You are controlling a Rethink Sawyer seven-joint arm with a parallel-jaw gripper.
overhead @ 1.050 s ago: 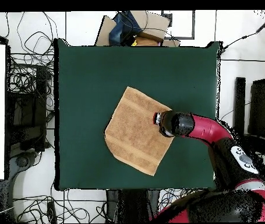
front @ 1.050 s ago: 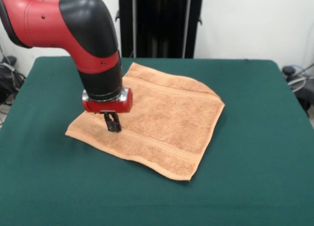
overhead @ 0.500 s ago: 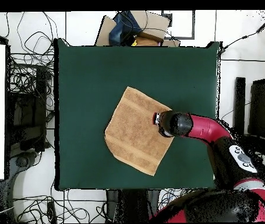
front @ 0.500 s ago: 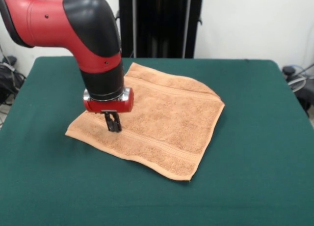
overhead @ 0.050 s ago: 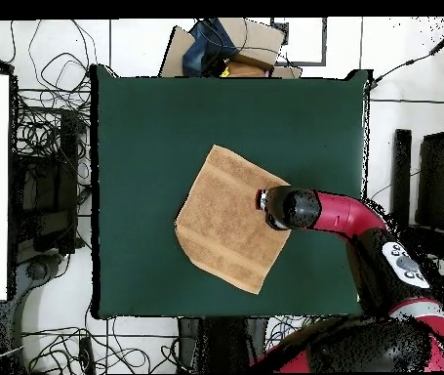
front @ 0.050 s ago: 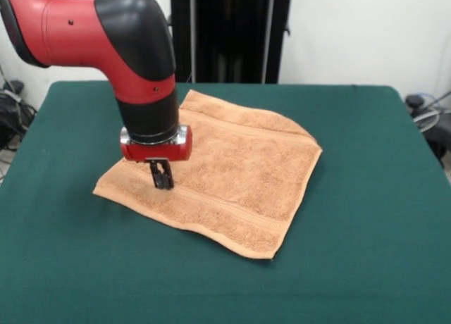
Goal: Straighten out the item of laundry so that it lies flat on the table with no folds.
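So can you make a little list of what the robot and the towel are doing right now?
towel: orange-tan terry towel, spread out on the table, turned at an angle to its edges
folds: looks almost flat; far right corner looks slightly rounded
table: dark green
gripper: tips down on the towel near its left corner in the front view
jaws: look close together

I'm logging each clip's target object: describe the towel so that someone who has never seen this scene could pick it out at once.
Find the green table. Near its middle, under the red arm's gripper, lies the towel, spread out and turned like a diamond. It is the only cloth on the table: light orange-tan terry with a woven band near two edges.
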